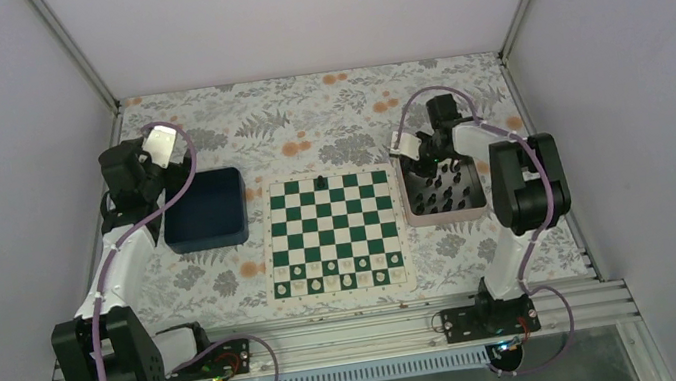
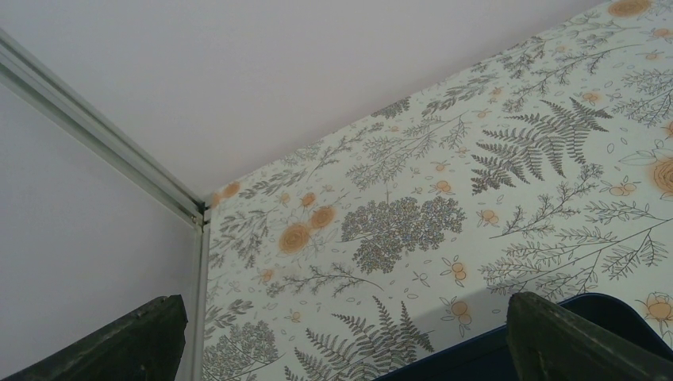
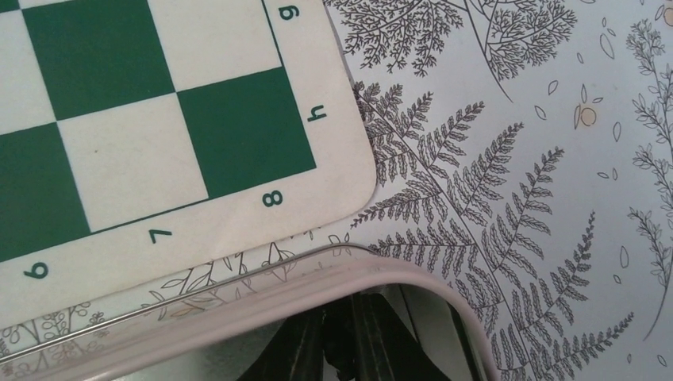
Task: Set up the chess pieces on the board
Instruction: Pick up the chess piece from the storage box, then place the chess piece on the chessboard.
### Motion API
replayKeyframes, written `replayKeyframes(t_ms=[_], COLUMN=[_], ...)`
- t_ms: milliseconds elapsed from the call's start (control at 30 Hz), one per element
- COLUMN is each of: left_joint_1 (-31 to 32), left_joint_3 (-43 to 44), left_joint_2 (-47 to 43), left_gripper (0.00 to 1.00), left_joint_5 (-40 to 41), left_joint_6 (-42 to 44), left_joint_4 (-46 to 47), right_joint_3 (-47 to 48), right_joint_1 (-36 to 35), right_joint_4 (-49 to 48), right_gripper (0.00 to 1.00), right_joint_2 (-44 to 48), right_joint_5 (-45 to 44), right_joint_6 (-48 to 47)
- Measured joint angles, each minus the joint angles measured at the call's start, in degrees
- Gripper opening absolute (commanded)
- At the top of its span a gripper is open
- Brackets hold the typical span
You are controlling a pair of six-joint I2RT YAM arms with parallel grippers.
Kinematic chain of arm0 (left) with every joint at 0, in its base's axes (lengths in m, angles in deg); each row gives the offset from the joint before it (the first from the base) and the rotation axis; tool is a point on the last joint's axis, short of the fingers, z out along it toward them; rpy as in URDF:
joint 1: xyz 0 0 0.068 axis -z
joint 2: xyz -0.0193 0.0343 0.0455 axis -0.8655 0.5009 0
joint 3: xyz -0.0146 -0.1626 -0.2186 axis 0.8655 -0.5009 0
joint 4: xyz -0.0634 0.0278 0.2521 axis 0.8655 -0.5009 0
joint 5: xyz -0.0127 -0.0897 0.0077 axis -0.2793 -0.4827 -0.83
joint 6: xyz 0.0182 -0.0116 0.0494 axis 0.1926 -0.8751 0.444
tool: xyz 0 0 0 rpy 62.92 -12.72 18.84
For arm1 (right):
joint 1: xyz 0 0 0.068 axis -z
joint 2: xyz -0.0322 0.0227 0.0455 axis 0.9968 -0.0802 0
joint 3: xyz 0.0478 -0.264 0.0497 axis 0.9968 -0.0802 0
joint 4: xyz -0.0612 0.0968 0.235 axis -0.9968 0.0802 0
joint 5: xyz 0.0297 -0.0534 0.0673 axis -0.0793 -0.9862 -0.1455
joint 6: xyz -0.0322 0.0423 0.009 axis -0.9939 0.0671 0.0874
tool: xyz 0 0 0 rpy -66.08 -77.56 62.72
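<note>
Floral tabletop (image 1: 304, 125), setup about half done: one black piece (image 1: 321, 184) on board (image 1: 335, 231), rest in tray (image 1: 444, 219) w/ right gripper (image 3: 337, 357) near-shut, hold unclear; left gripper (image 2: 341, 349) wide open, empty.

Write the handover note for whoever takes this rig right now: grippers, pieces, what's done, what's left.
Left gripper: open, empty, raised near the bin.
Right gripper: down in the tray, fingers close together; whether it holds a piece cannot be told.
Black pieces: nearly all in the tray.
Done: one black piece stands on the board, far row. White pieces fill the two near rows.
Left: the rest of the black pieces go onto the far rows.
</note>
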Motion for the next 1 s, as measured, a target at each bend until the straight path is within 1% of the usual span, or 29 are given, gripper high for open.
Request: replayKeyframes(t_ms=[100,300,433,567,667,800,1000], left_joint_1=[0.00,0.00,0.00,0.00,0.00,0.00,0.00], left_joint_3=[0.00,0.00,0.00,0.00,0.00,-0.04,-0.31], left_joint_2=[0.00,0.00,0.00,0.00,0.00,-0.20,-1.55], left_gripper=[1.00,1.00,1.00,1.00,1.00,1.00,1.00], left_joint_5=[0.00,0.00,-0.02,-0.42,-0.59,-0.61,-0.57], left_joint_6=[0.00,-0.02,-0.02,-0.02,-0.02,-0.02,-0.02], left_joint_4=[0.00,0.00,0.02,0.02,0.02,0.02,0.33], right_joint_3=[-0.02,-0.07,0.28,3.45,7.52,10.19,12.50], right_joint_1=[0.00,0.02,0.02,-1.01,-3.74,-9.05,-15.45], right_joint_4=[0.39,3.32,7.04,10.47,10.62,9.75,6.86], right_gripper=[0.06,0.06,0.08,0.09,0.10,0.10,0.10], right_joint_2=[0.59,3.80,8.26,12.90,14.27,13.05,3.85], right_joint_5=[-1.01,-3.17,-3.32,-3.06,-2.16,-1.33,-1.29], right_joint_6=[0.68,1.68,1.99,2.86,4.74,7.02,9.57])
